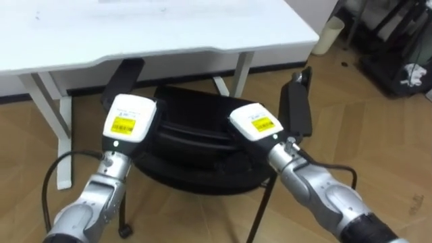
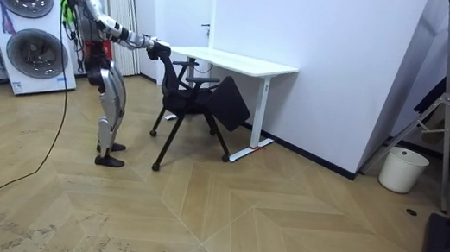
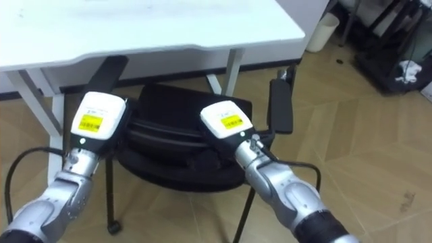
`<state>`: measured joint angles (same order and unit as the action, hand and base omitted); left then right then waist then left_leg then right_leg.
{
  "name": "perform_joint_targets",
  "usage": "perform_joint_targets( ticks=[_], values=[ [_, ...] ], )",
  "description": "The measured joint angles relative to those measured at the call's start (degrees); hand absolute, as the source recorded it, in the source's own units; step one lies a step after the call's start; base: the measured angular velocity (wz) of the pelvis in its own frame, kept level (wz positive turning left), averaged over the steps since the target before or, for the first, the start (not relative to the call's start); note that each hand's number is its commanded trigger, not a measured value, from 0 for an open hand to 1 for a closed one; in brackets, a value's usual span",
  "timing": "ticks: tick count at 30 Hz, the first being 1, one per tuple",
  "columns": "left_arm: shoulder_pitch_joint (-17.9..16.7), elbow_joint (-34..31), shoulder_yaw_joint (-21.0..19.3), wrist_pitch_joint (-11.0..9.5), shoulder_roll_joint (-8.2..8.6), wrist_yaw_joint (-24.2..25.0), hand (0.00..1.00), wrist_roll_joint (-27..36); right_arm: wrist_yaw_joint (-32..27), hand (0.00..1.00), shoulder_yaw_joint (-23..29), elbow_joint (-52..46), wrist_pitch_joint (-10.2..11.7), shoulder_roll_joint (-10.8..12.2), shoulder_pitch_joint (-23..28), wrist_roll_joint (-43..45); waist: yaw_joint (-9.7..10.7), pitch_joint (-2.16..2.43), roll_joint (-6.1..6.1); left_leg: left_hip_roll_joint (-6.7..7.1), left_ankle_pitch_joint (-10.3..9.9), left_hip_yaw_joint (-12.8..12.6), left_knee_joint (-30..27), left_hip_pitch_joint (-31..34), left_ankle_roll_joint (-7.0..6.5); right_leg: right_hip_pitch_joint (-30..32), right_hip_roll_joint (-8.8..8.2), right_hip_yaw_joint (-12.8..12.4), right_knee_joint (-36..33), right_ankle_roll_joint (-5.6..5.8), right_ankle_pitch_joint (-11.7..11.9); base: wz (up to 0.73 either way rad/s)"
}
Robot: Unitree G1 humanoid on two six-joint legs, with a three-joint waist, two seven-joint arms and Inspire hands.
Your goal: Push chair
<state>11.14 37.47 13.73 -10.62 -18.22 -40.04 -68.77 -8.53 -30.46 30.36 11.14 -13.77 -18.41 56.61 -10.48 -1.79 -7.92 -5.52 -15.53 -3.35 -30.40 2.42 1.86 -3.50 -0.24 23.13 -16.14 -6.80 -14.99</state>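
print on left hand [image 1: 129, 118], right hand [image 1: 254, 121] unreadable

The left hand [image 3: 96, 123] and right hand [image 3: 226, 121] rest side by side at the top of the black chair [image 3: 177, 111] back. The chair faces a white table [image 3: 169, 30], its seat just before the table's front edge. A pale bin [image 3: 320, 32] stands on the wooden floor [image 3: 364, 135] past the table's right corner.

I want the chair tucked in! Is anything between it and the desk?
Nothing visible is between them. The chair stands right in front of the desk, facing its right leg.
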Motion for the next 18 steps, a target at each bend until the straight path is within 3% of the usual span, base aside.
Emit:
perform_joint_targets(
  ticks=[1,2,3,4,5,6,7,8,9,11,13,14,18],
  values=[
    [-0.4,-0.2,-0.3,0.0,-0.03,-0.2,1.00,0.0,0.1,1.00,-0.2,0.0,0.0,0.2,0.1,0.0,0.0,-0.05,0.04,-1.91,-0.7,-2.2,-2.8,0.1,0.49,-1.2,0.09,2.7,-0.1,0.06,-0.7,0.13],
    [-0.4,-0.3,-0.1,0.2,0.05,0.1,1.00,-0.1,0.4,1.00,-0.3,0.2,0.1,0.3,0.1,0.0,0.3,-0.28,0.62,-2.81,-1.0,-2.9,-4.4,0.9,0.53,-2.5,0.20,5.7,-0.2,0.27,-1.3,0.24],
    [-0.5,-0.3,0.0,0.2,-0.03,0.4,1.00,-0.1,0.4,1.00,-0.3,0.5,0.2,0.4,0.2,0.0,0.4,-0.11,0.45,-2.79,-1.0,-2.5,-4.4,1.1,0.61,-3.2,0.24,6.9,-0.2,0.39,-1.6,0.45],
    [0.0,-0.2,0.2,0.3,-0.04,1.1,1.00,-0.6,0.3,1.00,0.3,0.7,0.9,0.3,0.2,0.3,0.7,0.18,-0.20,-1.71,-0.8,-0.1,-1.7,0.8,0.88,-3.3,0.37,8.2,0.4,0.43,-1.7,0.61],
    [1.3,-0.2,0.8,0.5,-0.05,1.8,1.00,-0.7,-0.3,1.00,0.8,0.7,1.7,-0.1,0.2,0.3,0.9,0.23,-0.99,-0.53,-0.1,2.5,1.9,0.7,2.11,-2.7,0.21,9.8,1.1,0.06,-1.5,0.65],
    [2.0,-0.1,1.1,0.6,-0.10,2.1,1.00,-0.7,-0.6,1.00,1.2,0.6,2.0,-0.2,0.2,0.3,1.1,0.32,-1.31,-0.46,0.2,2.8,3.2,0.6,2.60,-2.3,0.12,10.6,1.4,-0.18,-1.3,0.55],
    [2.7,0.3,1.2,0.6,0.07,2.6,1.00,-0.7,-0.8,1.00,1.5,0.3,2.1,-0.5,0.1,0.2,1.2,0.48,-1.75,-1.45,0.0,1.0,1.2,0.8,2.42,-1.6,-0.28,13.3,1.4,-0.62,-1.4,0.11],
    [2.0,0.5,1.0,0.5,0.01,2.4,1.00,-0.7,-0.8,1.00,1.0,0.6,1.8,-0.3,0.2,0.2,0.7,0.50,-1.48,-3.04,-0.4,-2.3,-4.6,0.8,2.04,-2.4,-0.23,14.8,1.5,-0.84,-1.7,-0.04],
    [1.6,0.4,0.8,0.3,0.02,2.2,1.00,-0.7,-0.7,1.00,0.5,0.5,1.7,-0.3,0.2,0.2,0.7,0.48,-1.38,-3.78,-0.4,-3.4,-8.2,0.8,2.08,-2.9,-0.21,15.5,1.5,-0.87,-1.9,-0.15],
    [0.8,0.0,0.6,0.4,0.34,1.9,1.00,-0.7,-0.4,1.00,0.2,0.4,1.6,-1.0,0.3,0.0,1.0,0.35,-1.18,-6.83,0.2,-4.5,-16.3,1.0,2.18,-4.0,-0.08,19.8,1.4,-0.76,-3.0,0.20],
    [1.4,0.2,0.7,0.6,1.01,2.5,1.00,-0.7,-0.4,1.00,0.3,0.1,1.6,-1.6,0.3,-0.1,1.2,0.38,-1.20,-8.81,2.0,-4.4,-17.2,0.9,2.57,-4.8,0.19,22.9,1.4,-0.94,-3.4,0.38],
    [1.9,0.3,0.8,0.6,1.34,3.0,1.00,-0.9,-0.5,1.00,0.3,0.1,1.6,-1.8,0.3,-0.1,1.3,0.24,-0.99,-9.81,4.3,-4.6,-15.8,1.0,2.68,-4.9,0.51,24.2,1.3,-1.05,-3.5,0.34],
    [3.4,1.4,0.9,0.6,2.09,3.5,1.00,-1.9,-0.9,1.00,0.3,0.0,1.8,-2.6,0.3,-0.1,1.6,0.44,-1.97,-9.56,4.3,-4.7,-10.8,0.7,3.46,-4.9,0.54,27.2,2.0,-1.45,-3.4,0.39]
  ],
)
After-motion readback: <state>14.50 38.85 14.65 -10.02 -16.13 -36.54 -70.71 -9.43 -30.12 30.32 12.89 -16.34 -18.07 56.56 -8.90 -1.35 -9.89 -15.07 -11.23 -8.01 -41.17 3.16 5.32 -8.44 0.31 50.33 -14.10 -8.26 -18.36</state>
